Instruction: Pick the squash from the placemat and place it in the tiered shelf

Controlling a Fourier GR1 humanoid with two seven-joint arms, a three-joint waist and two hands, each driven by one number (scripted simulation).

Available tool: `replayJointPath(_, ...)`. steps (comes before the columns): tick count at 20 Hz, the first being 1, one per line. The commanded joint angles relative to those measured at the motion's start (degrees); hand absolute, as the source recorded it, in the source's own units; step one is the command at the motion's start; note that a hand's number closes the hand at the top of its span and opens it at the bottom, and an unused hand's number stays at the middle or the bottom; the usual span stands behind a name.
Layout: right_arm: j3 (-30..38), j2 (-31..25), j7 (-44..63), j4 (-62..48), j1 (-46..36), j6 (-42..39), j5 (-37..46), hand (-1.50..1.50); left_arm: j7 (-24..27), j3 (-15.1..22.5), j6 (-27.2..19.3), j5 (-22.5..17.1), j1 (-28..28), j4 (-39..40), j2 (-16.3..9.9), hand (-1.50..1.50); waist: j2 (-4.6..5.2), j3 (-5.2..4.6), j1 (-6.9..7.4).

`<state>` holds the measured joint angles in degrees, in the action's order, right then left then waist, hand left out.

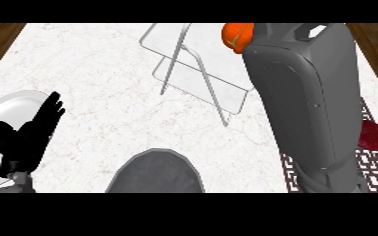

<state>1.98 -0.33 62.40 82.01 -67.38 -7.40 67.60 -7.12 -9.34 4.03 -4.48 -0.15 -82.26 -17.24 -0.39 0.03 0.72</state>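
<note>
We're mid-carry: squash [238, 36] up beside right forearm [303, 105], at shelf's [196, 72] far right edge, not yet in. Right hand hidden behind forearm, can't tell fingers. Left hand [33, 130] resting at left edge, fingers straight, together. Next: bring squash over a tier, lower, release. Placemat [367, 152] far right.

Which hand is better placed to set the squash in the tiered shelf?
The right. Its forearm reaches up beside the tiered shelf with the orange squash at its end; the left hand rests open at the left edge.
</note>
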Motion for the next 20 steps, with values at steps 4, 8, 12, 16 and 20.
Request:
replayJointPath(4,0.49,0.31,9.02,7.35,2.33,8.12,-6.06,-1.50,1.03,0.23,-1.32,1.38,-0.17,1.21,1.23,0.00,0.25,-0.05,-0.23)
replayJointPath(8,3.21,0.32,8.74,14.23,1.58,7.68,-7.45,-1.50,1.17,-0.68,-0.65,0.61,0.78,0.99,0.88,0.00,0.09,-0.03,-0.75)
replayJointPath(12,7.14,-0.64,9.82,24.02,-0.30,1.40,-7.28,-1.50,1.04,-0.25,-1.13,1.17,0.17,0.98,1.49,0.00,-0.10,-0.02,-1.50)
replayJointPath(16,9.50,-2.58,16.00,34.41,-2.91,-10.24,-7.34,-1.50,1.92,-1.81,0.22,0.65,3.12,1.24,-0.25,0.00,-0.85,-0.03,-2.79)
replayJointPath(20,13.96,-4.68,16.95,41.69,-0.51,-16.39,-8.57,-1.50,2.71,-2.25,-0.46,0.66,6.29,0.44,0.61,0.00,-1.79,0.02,-4.39)
